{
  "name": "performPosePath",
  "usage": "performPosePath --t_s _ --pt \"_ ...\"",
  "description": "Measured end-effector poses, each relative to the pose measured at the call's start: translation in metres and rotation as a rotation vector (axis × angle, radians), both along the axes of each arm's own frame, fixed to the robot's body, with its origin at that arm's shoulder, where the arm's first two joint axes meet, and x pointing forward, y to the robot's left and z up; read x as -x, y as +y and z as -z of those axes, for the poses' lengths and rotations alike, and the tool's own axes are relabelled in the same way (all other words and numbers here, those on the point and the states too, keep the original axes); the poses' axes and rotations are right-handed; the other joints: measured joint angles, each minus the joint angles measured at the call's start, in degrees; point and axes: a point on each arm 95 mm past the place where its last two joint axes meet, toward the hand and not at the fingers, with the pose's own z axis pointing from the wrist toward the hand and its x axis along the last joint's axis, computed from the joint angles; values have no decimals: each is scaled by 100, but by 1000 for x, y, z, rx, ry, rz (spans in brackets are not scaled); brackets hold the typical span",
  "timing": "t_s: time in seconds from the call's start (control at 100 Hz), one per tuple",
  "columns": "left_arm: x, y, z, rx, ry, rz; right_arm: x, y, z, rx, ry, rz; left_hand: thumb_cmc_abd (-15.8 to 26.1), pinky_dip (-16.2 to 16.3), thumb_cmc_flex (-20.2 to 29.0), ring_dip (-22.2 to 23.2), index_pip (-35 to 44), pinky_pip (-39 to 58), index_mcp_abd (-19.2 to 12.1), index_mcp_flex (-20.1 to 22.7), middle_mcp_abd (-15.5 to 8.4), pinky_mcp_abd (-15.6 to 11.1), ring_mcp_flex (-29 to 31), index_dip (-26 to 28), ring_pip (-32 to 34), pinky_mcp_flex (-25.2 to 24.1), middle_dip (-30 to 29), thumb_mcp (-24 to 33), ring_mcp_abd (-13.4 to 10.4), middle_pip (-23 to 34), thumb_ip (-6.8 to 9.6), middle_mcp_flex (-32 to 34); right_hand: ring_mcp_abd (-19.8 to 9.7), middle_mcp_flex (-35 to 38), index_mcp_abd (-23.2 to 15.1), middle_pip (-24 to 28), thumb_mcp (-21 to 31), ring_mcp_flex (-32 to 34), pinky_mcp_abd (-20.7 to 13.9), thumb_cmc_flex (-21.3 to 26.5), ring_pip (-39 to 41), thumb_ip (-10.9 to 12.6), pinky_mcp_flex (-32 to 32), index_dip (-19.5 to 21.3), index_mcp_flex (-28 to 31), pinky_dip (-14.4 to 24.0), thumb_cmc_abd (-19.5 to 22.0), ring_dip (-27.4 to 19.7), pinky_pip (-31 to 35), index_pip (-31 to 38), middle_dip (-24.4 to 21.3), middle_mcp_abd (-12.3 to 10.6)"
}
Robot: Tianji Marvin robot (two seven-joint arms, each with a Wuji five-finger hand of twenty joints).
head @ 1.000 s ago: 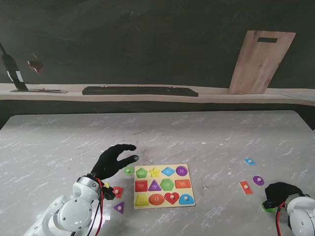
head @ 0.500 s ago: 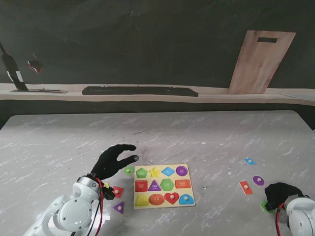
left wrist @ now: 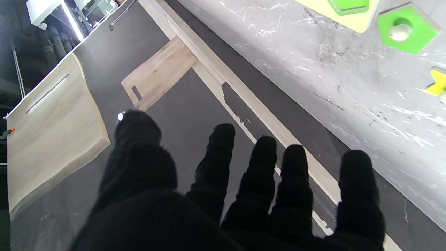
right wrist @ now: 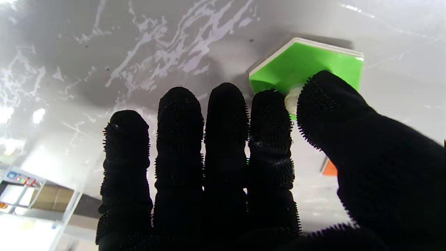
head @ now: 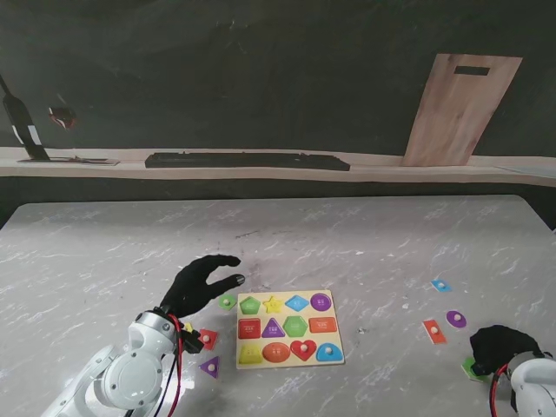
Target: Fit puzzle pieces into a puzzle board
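Note:
The cream puzzle board (head: pixel 290 294) lies in the middle of the table, nearer to me, only some of its coloured slots filled with shapes. My right hand (head: pixel 499 346) is at the near right, with thumb and forefinger (right wrist: pixel 270 115) closed on the white knob of a green hexagon piece (right wrist: pixel 303 61), which also shows under the hand (head: pixel 470 369). My left hand (head: pixel 201 285) hovers open, fingers spread, just left of the board's far corner. A green piece (head: pixel 228 301) lies beside that corner, and the left wrist view shows it (left wrist: pixel 407 29) next to the board's corner (left wrist: pixel 324 7).
Left of the board lie a red piece (head: pixel 208 338), a purple triangle (head: pixel 210 366) and a yellow star (left wrist: pixel 439 83). To the right lie a blue piece (head: pixel 441 285), a red rectangle (head: pixel 433 331) and a purple piece (head: pixel 456 319). A wooden board (head: pixel 459 109) leans on the back wall.
My right hand has drawn slightly nearer to me over the green hexagon. The left hand and the board have not moved.

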Motion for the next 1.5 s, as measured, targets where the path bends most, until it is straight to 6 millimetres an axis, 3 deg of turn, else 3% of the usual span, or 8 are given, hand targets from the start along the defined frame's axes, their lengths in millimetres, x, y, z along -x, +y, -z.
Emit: performPosePath --t_s 0.17,0.37,0.75,1.1,1.5 --pt "0 0 0 0 -1 0 4 6 -12 7 -112 -71 0 0 0 0 0 -1 0 0 0 0 0 0 0 0 0 0 0 0 35 0 16 0 -1 57 15 64 3 48 98 0 45 -26 0 0 -20 19 96 -64 -1 5" --pt "0 0 0 0 -1 -1 -5 25 -24 -5 -213 -163 0 0 0 0 0 -1 0 0 0 0 0 0 0 0 0 0 0 0 35 0 27 0 -1 141 88 64 11 49 293 0 104 -26 0 0 -106 89 189 -64 -2 45" --pt "2 5 -1 2 -16 -17 -48 112 -28 -106 -285 -378 0 0 0 0 0 -1 0 0 0 0 0 0 0 0 0 0 0 0 35 0 32 1 -5 224 96 130 12 50 441 0 148 8 0 6 -113 144 298 -65 -2 49" --pt "3 10 -2 14 -24 -31 -86 191 -32 -171 -291 -433 0 0 0 0 0 -1 0 1 0 0 0 0 0 0 0 0 1 0 35 0 37 67 -23 435 157 250 14 50 687 0 248 93 7 71 -198 218 472 -66 10 55" --pt "3 14 -3 20 -36 -47 -97 258 -19 -273 -192 -401 0 0 0 0 0 -1 0 1 1 0 0 0 0 0 0 0 1 0 35 0 118 67 -35 579 166 294 131 50 960 0 282 234 65 154 -272 293 706 -70 144 139"
